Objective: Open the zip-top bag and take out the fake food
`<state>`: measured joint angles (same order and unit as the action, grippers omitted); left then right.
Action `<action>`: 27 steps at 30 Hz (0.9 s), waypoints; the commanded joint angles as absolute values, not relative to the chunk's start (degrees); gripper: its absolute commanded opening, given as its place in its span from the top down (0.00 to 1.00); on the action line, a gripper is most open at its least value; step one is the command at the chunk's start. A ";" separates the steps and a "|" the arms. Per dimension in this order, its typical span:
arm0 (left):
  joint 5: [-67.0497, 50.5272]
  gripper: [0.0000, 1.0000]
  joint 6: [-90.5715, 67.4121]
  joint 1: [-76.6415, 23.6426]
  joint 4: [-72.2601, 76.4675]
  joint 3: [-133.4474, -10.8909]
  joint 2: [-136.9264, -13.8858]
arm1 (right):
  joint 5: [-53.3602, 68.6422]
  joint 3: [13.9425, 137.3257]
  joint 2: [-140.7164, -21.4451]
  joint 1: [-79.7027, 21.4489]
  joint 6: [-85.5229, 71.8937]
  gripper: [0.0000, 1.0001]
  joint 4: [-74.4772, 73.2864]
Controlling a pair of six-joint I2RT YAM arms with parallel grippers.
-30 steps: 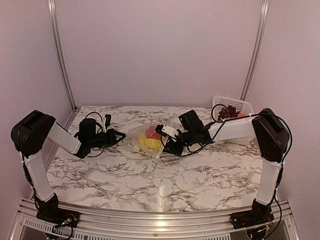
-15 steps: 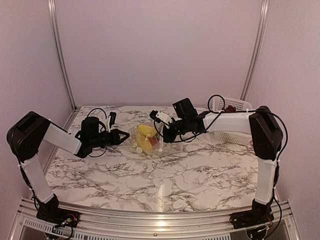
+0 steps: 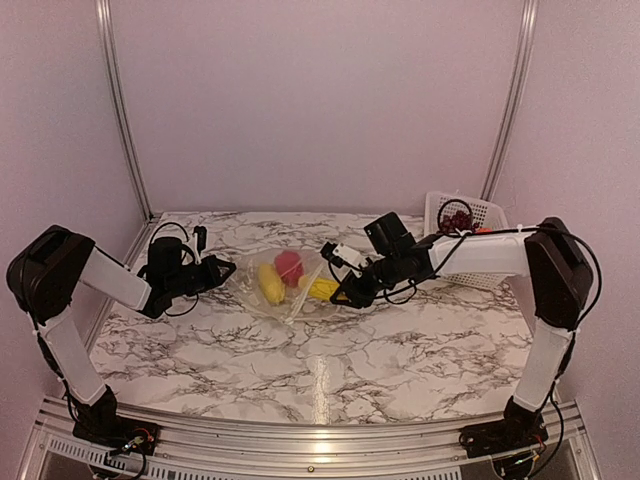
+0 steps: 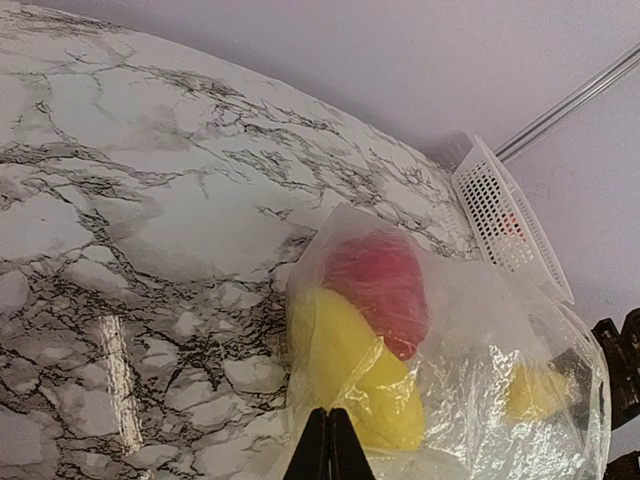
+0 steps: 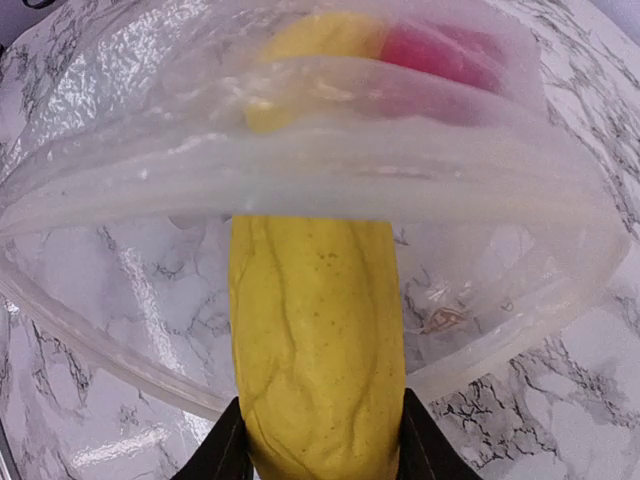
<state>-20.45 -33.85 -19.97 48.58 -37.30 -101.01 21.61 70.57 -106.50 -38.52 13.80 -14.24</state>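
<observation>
Since half a second ago our right tool has backed toward 3 o'clock, pinching a long yellow piece half out of the zip-top bag. Our left tool, pressed together on the bag's 9 o'clock edge, anchors it mid-tabletop. A red piece and a second yellow piece remain inside, so we judge removal unfinished.

walls: pale lilac | table: white marble-veined | corner rails: aluminium
</observation>
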 commanded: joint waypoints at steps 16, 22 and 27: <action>-21.85 1.00 -35.59 -19.25 52.08 -38.34 -103.39 | 17.68 63.82 -90.13 -18.92 7.90 0.74 -11.45; -22.13 1.00 -35.73 -19.16 52.29 -38.48 -103.62 | 10.06 63.12 -88.42 -10.34 3.30 0.77 -9.28; -22.24 1.00 -35.77 -19.16 52.21 -38.58 -103.62 | 6.48 62.05 -88.10 -4.54 0.56 0.72 -6.35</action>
